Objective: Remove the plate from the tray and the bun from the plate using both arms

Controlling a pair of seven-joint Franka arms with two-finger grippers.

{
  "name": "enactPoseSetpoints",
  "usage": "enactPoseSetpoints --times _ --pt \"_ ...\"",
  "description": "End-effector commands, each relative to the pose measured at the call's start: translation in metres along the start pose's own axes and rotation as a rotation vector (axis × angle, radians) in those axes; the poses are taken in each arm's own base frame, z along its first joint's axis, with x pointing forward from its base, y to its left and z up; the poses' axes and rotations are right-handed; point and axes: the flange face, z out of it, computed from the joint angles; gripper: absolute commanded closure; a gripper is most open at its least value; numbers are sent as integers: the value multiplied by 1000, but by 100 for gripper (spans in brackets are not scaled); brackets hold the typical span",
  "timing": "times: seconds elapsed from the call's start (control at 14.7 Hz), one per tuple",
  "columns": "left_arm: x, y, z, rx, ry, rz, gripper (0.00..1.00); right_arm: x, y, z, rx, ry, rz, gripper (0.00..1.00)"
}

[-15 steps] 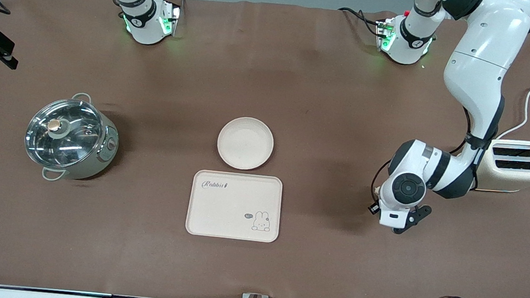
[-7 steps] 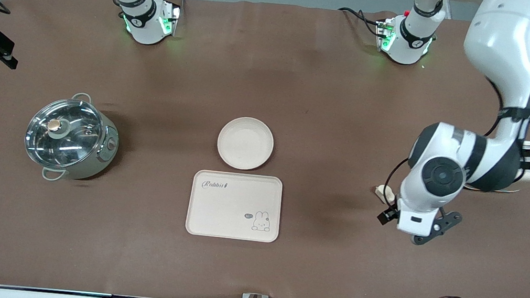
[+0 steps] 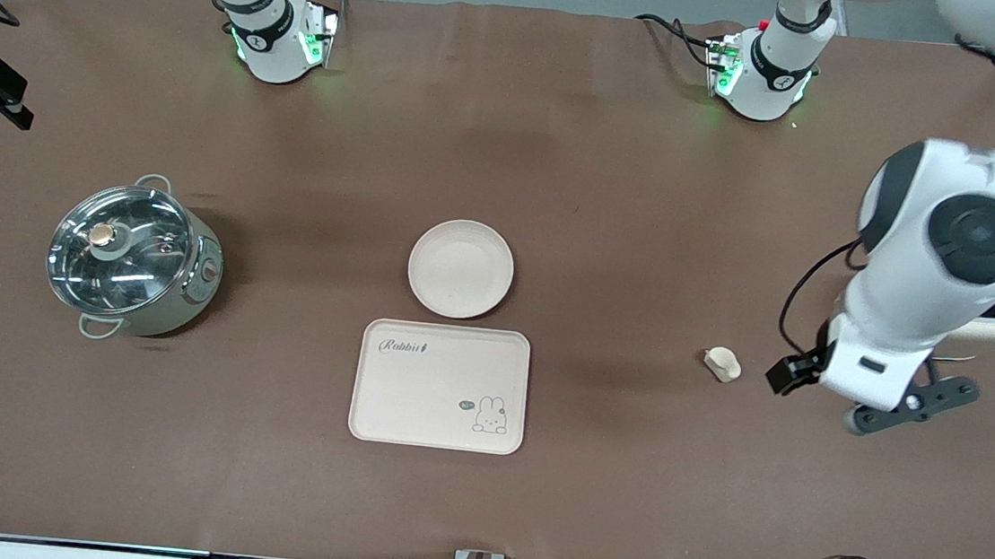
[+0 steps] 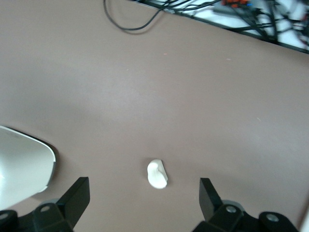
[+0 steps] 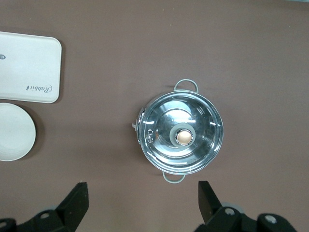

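**Bun lies loose on the surface, both jaws spread**

Bun (image 3: 722, 364) rests on the brown surface (image 3: 631, 192) toward the left arm's end, well apart from the plate (image 3: 461, 268), which sits just beside the rabbit tray (image 3: 439, 386), farther from the front camera. The pot (image 3: 132, 261) stands toward the right arm's end. The wrist views show fingers: the right gripper (image 5: 143, 205) hangs over the pot, jaws released; the left gripper (image 4: 145, 203) hangs over the bun, jaws released, toaster (image 4: 21, 166) beside.

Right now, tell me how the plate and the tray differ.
The plate is round and plain; the tray is rectangular with rounded corners and bears a rabbit drawing and lettering. The plate is smaller in outline than the tray, and lies farther from the front camera, right beside it. Both are cream, shallow and empty.
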Motion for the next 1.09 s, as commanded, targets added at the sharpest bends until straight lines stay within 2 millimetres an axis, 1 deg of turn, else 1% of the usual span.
enactPoseSetpoints --times 0.0,0.14,0.2,0.34,0.41,0.48,0.54,0.75,0.88,1.02 --pt "-14 -31 -53 -27 -20 108 0 -3 1 -4 -11 -3 -10 0" --pt "-24 -45 -76 -6 -35 172 0 -3 1 -2 -9 -6 -8 0" --pt "-28 -55 -87 6 -46 189 0 -3 2 -2 -9 -4 -5 0" --pt "-34 -68 -111 7 -27 238 0 -2 1 -2 -9 -3 -7 0" --pt "-36 -76 -117 6 -35 276 0 -2 1 -2 -9 -3 -8 0" --pt "-36 -90 -123 -9 -56 299 0 -3 1 -3 -10 -5 -8 0" --pt "-40 -95 -133 -36 -54 307 0 -3 2 -3 -12 -5 -8 0" --pt "-53 -101 -154 -35 -54 306 0 -3 0 -3 -12 -6 -11 0" --pt "-60 -106 -159 -24 -79 309 0 -3 -1 -4 -10 -4 -7 0" --pt "-65 -106 -160 -29 -101 326 0 -3 -1 -3 -10 -6 -3 0"
